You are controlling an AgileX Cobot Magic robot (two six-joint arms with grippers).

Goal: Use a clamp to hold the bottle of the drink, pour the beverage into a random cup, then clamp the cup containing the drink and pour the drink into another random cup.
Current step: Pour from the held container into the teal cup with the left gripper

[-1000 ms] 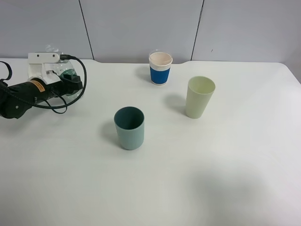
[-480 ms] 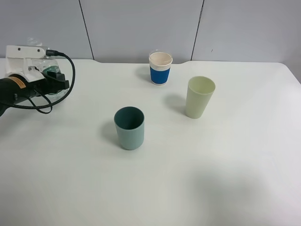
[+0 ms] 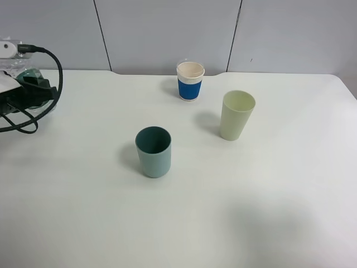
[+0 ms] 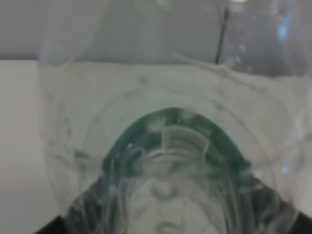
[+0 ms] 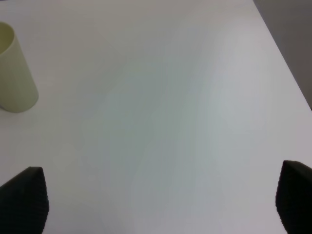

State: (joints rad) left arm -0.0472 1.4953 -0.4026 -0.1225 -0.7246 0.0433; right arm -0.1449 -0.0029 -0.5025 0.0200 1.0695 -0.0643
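Your left gripper [image 3: 15, 82] sits at the far left edge of the high view, and its jaws are closed on the bottle of the drink [image 4: 170, 136]. In the left wrist view the clear plastic and its green band fill nearly everything right in front of that gripper, so you cannot see the fingers themselves there, nor tell how much liquid is inside. From that gripper, the teal cup [image 3: 153, 152] stands well away toward the middle of the table [image 3: 251, 212], upright, with its dark inside showing. The pale green cup [image 3: 237, 114] stands farther still from the gripper, beyond the teal cup, also upright. The paper cup [image 3: 190, 81] with the blue sleeve stands at the back, about level with the gripper; all three cups are apart from one another. Your right gripper [image 5: 158, 200] is out of the high view; its wrist view shows two dark fingertips [image 5: 22, 200] spread wide with only bare table between them, so it is open and empty, and the pale green cup stands ahead of it, off to one side and well apart
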